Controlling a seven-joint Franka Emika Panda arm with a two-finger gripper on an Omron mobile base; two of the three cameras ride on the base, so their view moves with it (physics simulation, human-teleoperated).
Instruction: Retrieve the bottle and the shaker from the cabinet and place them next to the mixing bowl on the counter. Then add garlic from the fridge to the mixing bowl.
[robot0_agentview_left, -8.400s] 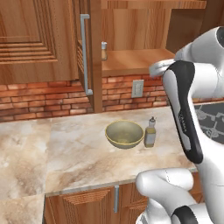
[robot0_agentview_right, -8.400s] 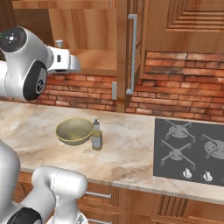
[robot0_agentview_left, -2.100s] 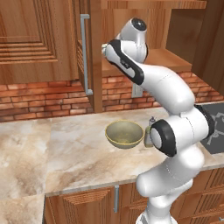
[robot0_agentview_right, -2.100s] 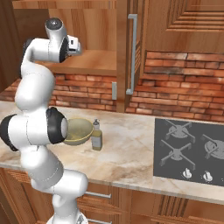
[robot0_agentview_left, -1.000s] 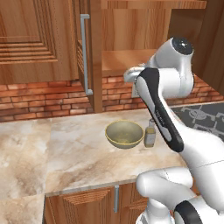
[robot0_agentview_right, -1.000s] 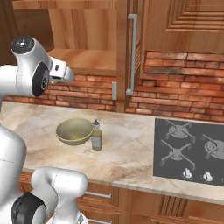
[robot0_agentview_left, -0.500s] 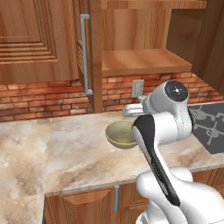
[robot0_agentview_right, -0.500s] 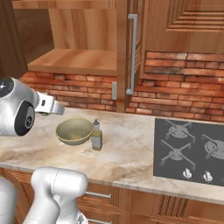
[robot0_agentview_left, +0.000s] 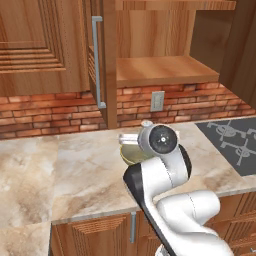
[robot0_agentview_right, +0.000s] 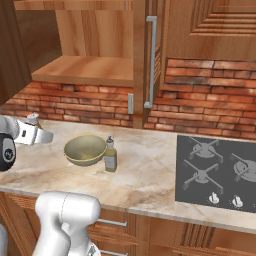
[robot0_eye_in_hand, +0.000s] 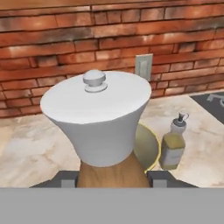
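Hand view: the shaker (robot0_eye_in_hand: 98, 127) loomed close, clamped in the gripper (robot0_eye_in_hand: 110, 177), and hid most of the mixing bowl (robot0_eye_in_hand: 148, 146) behind it. We saw the bottle (robot0_agentview_right: 110, 155) just right of the bowl on the counter (robot0_agentview_right: 145, 170). Left base view: the arm covered the bottle.

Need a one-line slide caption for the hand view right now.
Gripper shut on the shaker, with the bowl and bottle behind it on the counter.
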